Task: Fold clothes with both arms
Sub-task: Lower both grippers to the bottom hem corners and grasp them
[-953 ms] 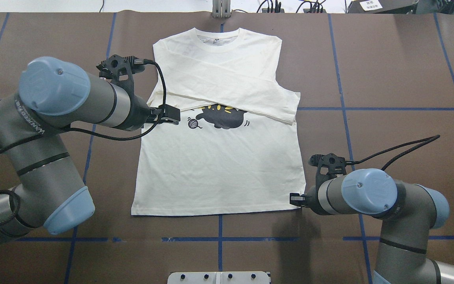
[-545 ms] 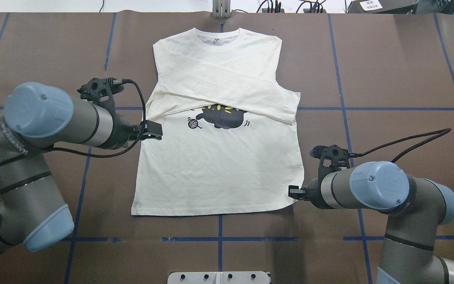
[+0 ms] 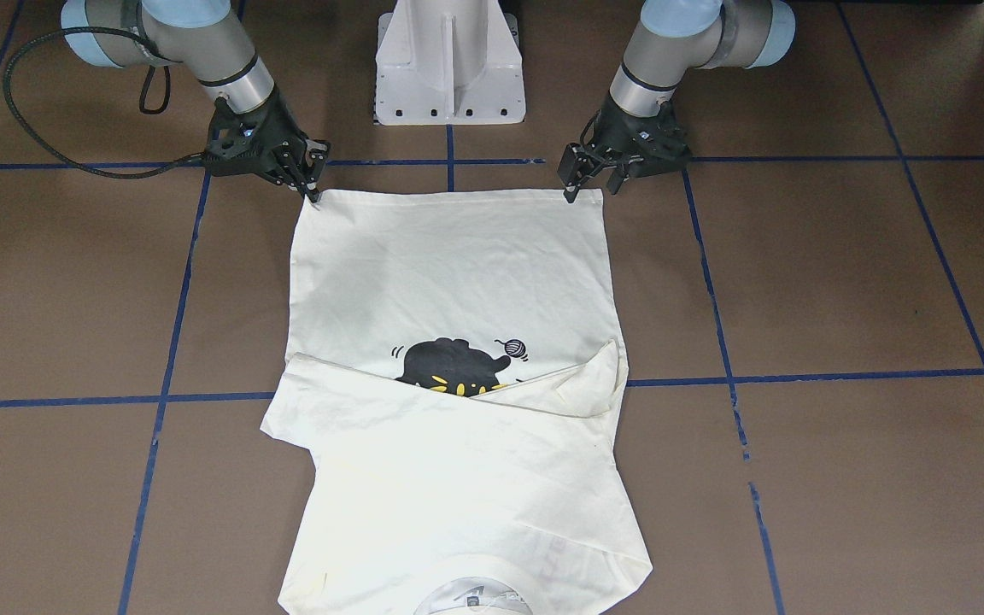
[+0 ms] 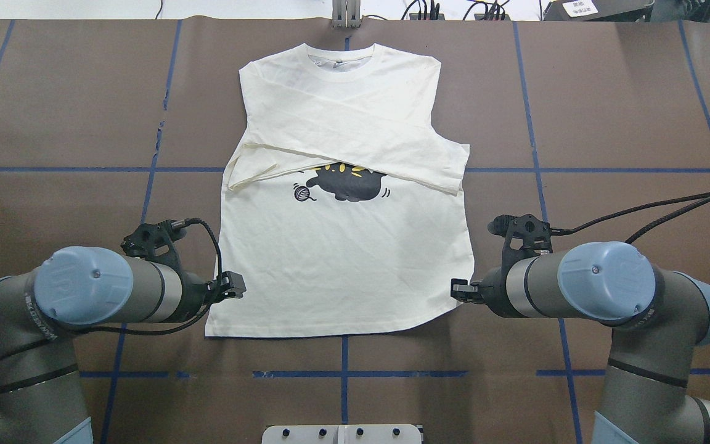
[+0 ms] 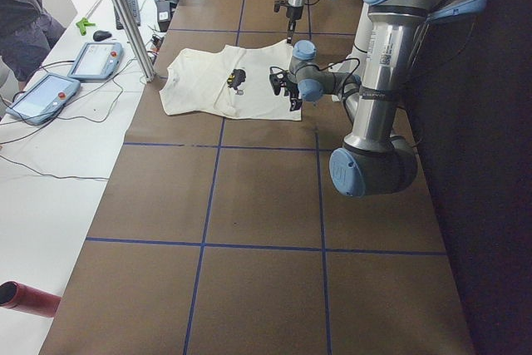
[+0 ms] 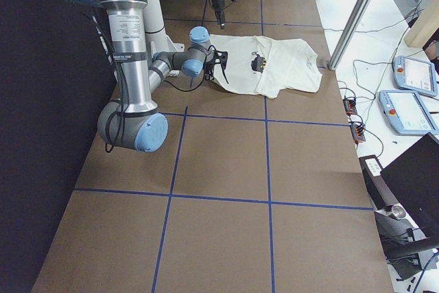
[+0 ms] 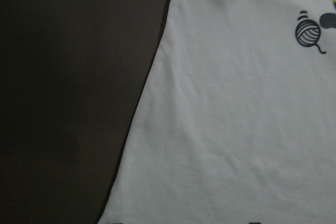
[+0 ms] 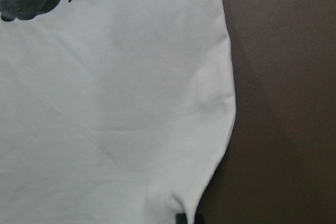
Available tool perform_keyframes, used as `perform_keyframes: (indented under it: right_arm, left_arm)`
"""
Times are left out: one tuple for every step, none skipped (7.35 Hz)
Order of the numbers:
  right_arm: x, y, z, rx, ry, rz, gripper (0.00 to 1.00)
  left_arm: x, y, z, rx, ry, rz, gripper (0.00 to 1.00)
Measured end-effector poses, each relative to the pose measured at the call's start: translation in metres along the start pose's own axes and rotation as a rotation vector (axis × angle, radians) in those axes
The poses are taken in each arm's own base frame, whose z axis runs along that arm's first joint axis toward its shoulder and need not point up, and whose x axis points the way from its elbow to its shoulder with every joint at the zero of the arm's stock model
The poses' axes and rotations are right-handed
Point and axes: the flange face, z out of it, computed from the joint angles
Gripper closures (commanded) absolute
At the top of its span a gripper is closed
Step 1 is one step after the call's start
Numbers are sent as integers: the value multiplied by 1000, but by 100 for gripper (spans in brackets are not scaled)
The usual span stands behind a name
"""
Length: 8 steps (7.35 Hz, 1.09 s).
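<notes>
nearest the robot, just past the white pedestal base point(image 3: 449, 60), both grippers sit low at the hem of the cream shirt point(image 4: 342, 265), one at each bottom corner. i read that as setting up to carry the hem as one edge, so the cloth does not skew.

the right gripper point(image 4: 455, 290) has its fingers close together at the right hem corner. the cloth puckers towards a fingertip in its wrist view, and that end of the hem angles up off the brown table point(image 4: 607, 123), so it looks clamped on the corner. the left gripper point(image 4: 236, 288) hangs over the left hem corner with its fingers spread wide. its wrist view shows flat, undisturbed fabric, so it holds nothing and has yet to pinch.

further out, the shirt lies print side up, centred on the table across the blue tape lines point(image 4: 342, 374), its body smooth. the black cat print point(image 4: 349, 184) shows only in part, with a small yarn ball point(image 4: 301, 193) beside it.

over the cat's upper half the two long sleeves point(image 4: 355, 145) are crossed flat on the chest, which trims the garment to a rough rectangle for folding. farthest away, the collar point(image 4: 341, 61) lies near the table's far edge, probably where the hem is headed. the left side needs its grip first, or the lift will drag unevenly.
</notes>
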Motion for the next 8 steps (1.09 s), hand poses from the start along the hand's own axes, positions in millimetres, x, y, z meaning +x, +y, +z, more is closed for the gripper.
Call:
perform_keyframes:
  right_arm:
    - [-4,-2,-2,3,-9,0,100]
    - [-6,-3,-3,5,-14,0,100]
    - [-7,-4,-4,7,-15,1,100]
    - [-7,-5,-4,9,-16,1,100]
    - [-7,-5,-5,10,-16,1,100]
    - [-7,-6,-5,11,-16,2,100]
    - [-7,-7,-6,12,-16,3,100]
    - [-7,-8,-6,13,-16,4,100]
  left_arm:
    - [-5,5,9,5,-27,-3,17]
    - [-8,10,16,3,-48,-1,17]
    - [-10,15,23,-2,-64,3,17]
    - [-10,20,27,-8,-72,7,17]
    - [-11,22,30,-10,-78,9,18]
    - [-12,22,31,-10,-83,9,18]
    - [-12,22,33,-9,-92,9,18]
    - [-14,21,35,-8,-105,10,19]
